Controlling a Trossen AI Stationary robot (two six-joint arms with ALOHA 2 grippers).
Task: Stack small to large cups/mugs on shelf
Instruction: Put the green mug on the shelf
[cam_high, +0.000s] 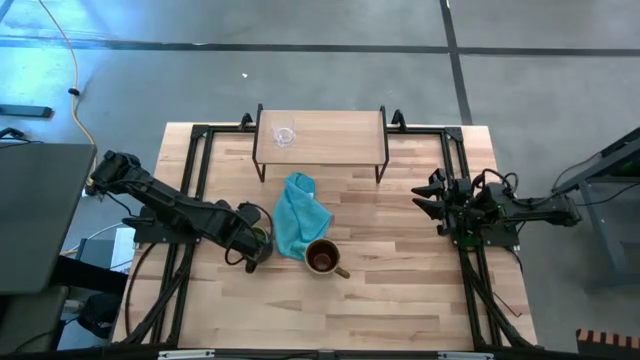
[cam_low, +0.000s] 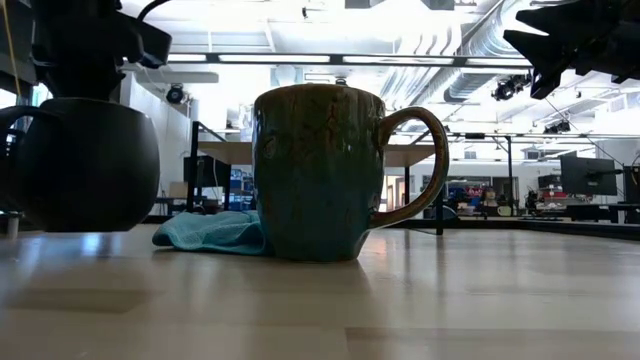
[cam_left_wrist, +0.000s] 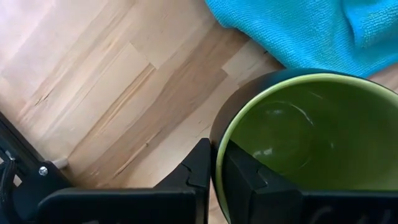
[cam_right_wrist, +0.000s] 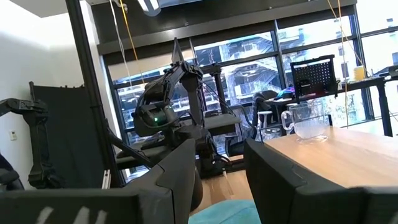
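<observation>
Your left gripper (cam_left_wrist: 214, 174) pinches the rim of the dark mug (cam_left_wrist: 298, 137), lifted clear of the tabletop (cam_high: 400, 290) in the low view. Overhead, that mug is mostly hidden under the arm, beside the teal cloth (cam_high: 298, 215) and olive-tan mug (cam_high: 322, 257). The glass cup (cam_high: 285, 135) sits on the shelf (cam_high: 340, 135). Your right gripper (cam_high: 428, 197) waits at the right edge, fingers spread.

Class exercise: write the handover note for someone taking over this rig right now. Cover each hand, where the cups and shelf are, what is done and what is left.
Left hand: shut on the dark mug, one finger inside the rim, mug lifted beside the blue cloth.
Right hand: open, empty, waiting at the table's right side.
Done: glass cup stands on the shelf.
Left: place the dark mug, then the olive mug, which sits mid-table.
</observation>
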